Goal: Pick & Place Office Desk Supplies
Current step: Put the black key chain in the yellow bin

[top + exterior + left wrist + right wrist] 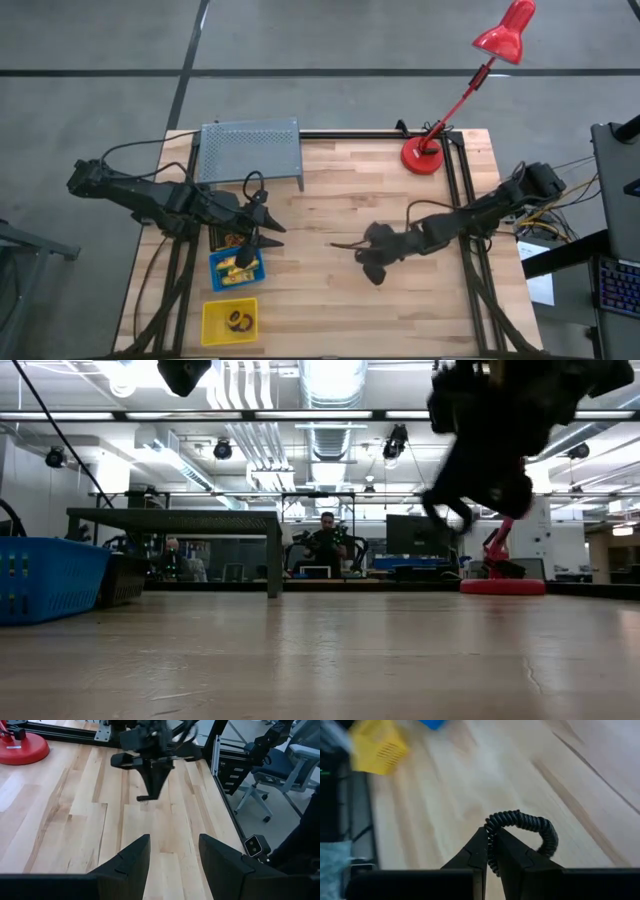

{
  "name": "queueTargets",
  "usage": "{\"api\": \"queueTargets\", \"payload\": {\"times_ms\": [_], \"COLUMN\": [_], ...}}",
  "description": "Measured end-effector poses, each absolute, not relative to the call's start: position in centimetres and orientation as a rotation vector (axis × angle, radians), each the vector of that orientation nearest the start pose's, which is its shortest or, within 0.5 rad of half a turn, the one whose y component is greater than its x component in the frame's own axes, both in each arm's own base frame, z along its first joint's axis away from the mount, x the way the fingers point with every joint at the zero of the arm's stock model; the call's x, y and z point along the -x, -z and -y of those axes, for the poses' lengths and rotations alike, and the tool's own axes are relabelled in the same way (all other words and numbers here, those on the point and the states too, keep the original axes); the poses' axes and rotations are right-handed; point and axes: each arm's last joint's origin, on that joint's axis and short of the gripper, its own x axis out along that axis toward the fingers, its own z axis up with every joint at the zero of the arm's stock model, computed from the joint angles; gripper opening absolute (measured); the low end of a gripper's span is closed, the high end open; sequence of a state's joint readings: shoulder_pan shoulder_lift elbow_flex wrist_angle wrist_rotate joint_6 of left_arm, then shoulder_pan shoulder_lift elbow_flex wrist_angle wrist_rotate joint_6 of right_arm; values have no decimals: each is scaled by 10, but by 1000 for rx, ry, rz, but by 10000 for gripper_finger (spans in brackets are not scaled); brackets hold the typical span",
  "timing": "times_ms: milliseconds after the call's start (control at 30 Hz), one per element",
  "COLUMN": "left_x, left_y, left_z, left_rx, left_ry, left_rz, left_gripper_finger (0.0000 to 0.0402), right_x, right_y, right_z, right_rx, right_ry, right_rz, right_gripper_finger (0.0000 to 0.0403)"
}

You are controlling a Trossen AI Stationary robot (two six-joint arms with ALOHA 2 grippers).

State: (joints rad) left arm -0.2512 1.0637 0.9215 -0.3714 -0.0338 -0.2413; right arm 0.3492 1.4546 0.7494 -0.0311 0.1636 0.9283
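Black coiled ring (pixel 530 827), seemingly a hair tie, is pinched in the right claw (pixel 490 851) mid-worktop (pixel 400 300); left claw (pixel 172 852) hangs part open above the blue bin (pixel 237 268).

Blurred in low view: right gripper (pixel 497 435), cut off at top edge, fingers not readable there. Blue bin (pixel 48 580) cut at 9 o'clock edge. Blurred in right wrist view: yellow bin (pixel 376 747) at 11 o'clock. Too small in high view: contents of yellow bin (pixel 229 321) & blue bin (pixel 236 269), partly under left gripper (pixel 262 236).
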Motion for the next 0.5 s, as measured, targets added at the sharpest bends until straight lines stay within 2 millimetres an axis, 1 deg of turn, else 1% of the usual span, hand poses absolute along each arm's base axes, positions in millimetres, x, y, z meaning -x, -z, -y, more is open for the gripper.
{"api": "queueTargets", "payload": {"times_ms": [133, 267, 400, 500], "left_x": [-220, -220, -220, -220], "left_y": [-311, -311, -311, -311], "left_z": [55, 55, 55, 55], "left_rx": [162, 162, 162, 162], "left_ry": [150, 150, 150, 150], "left_rz": [-532, -532, -533, -533], "left_gripper_finger": [174, 174, 174, 174], "right_x": [-283, -297, -312, -324], "right_y": [-196, -197, -190, -177], "right_z": [-98, -103, -108, -113], "right_rx": [-616, -539, -480, -474], "right_ry": [43, -45, -104, -122], "right_rz": [-585, -442, -311, -251], "right_gripper_finger": [24, 24, 24, 24]}}
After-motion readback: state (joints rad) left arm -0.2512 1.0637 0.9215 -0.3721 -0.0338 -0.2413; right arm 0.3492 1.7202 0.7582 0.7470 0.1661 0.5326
